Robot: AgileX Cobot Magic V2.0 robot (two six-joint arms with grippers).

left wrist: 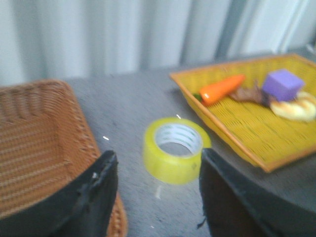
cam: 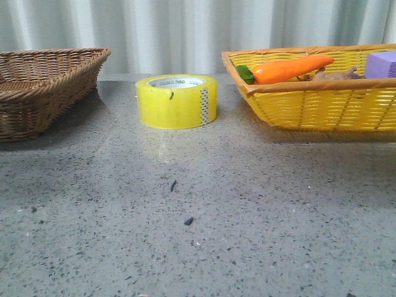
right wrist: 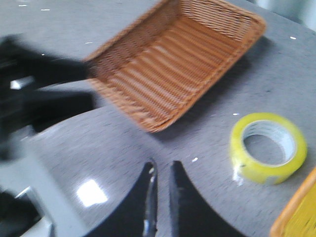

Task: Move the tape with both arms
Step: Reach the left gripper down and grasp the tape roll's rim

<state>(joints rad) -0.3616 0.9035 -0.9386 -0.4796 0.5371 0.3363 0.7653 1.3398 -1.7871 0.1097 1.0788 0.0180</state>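
Observation:
The yellow tape roll (cam: 176,101) lies flat on the grey table between two baskets, white core up. Neither gripper shows in the front view. In the left wrist view my left gripper (left wrist: 157,154) is open wide and empty, held above the table, with the tape (left wrist: 168,171) beyond and between its black fingers (left wrist: 98,192). In the right wrist view my right gripper (right wrist: 163,165) has its fingers almost together, holding nothing, and hangs over bare table well apart from the tape (right wrist: 256,170).
An empty brown wicker basket (cam: 37,86) stands at the left. A yellow basket (cam: 322,105) at the right holds an orange carrot (cam: 291,69), a purple block (cam: 382,64) and other items. A blurred black shape (right wrist: 34,94), probably the other arm, shows in the right wrist view.

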